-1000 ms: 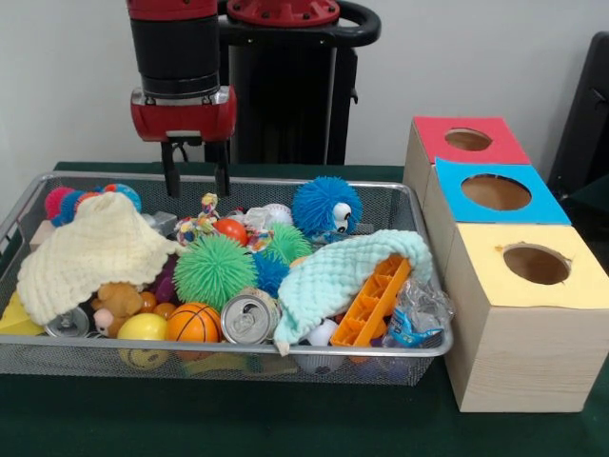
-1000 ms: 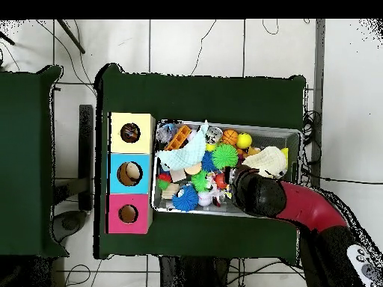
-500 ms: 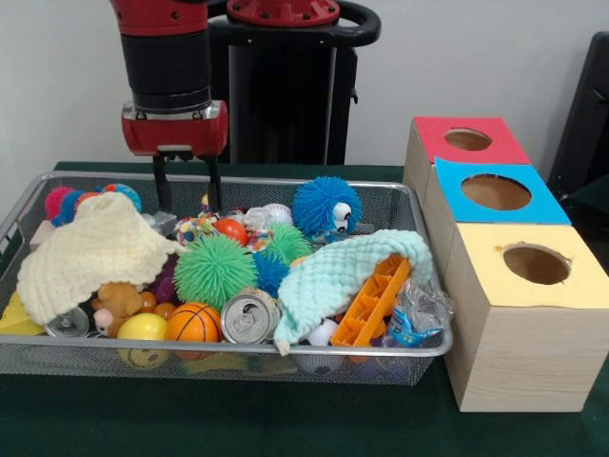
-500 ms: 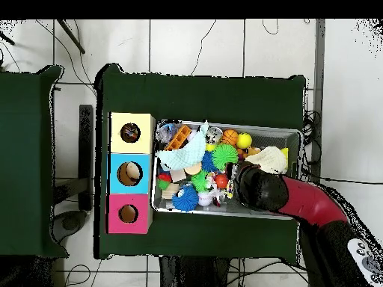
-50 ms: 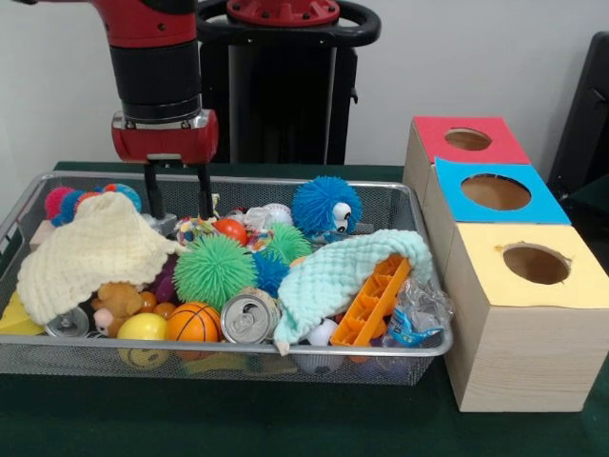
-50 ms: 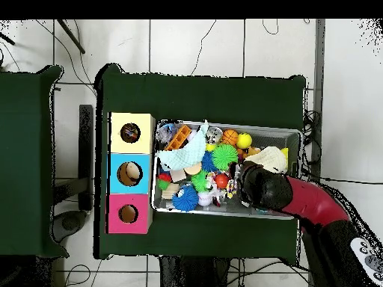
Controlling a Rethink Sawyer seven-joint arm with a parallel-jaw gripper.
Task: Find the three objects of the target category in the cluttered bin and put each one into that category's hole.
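My gripper [image 5: 178, 211] hangs open over the back left of the wire bin [image 5: 285, 348]. Its tips sit just above a small multicoloured toy [image 5: 195, 228] and a grey item beside the cream cloth [image 5: 90, 249], with nothing between the fingers. The bin holds a green spiky ball [image 5: 212, 269], a blue spiky ball with eyes [image 5: 325, 208], a red ball [image 5: 231, 229], a small basketball [image 5: 193, 323], a yellow ball [image 5: 143, 327], a can [image 5: 249, 318], an orange plastic tray [image 5: 373, 303] under a teal cloth [image 5: 333, 271], and a crumpled bottle [image 5: 416, 312]. In the overhead view the arm [image 6: 263, 187] covers the gripper.
Three wooden boxes with round holes stand right of the bin: red top [image 5: 466, 140], blue top [image 5: 495, 191], yellow top [image 5: 535, 264]. Overhead they show as yellow [image 6: 131, 133], blue [image 6: 129, 173] and red [image 6: 127, 214], left of the bin [image 6: 224, 213]. Another can [image 5: 67, 324] lies under the cream cloth.
The gripper has moved left in the front view and come down toward the bin's back left corner. It stays open. The objects in the bin have not shifted.
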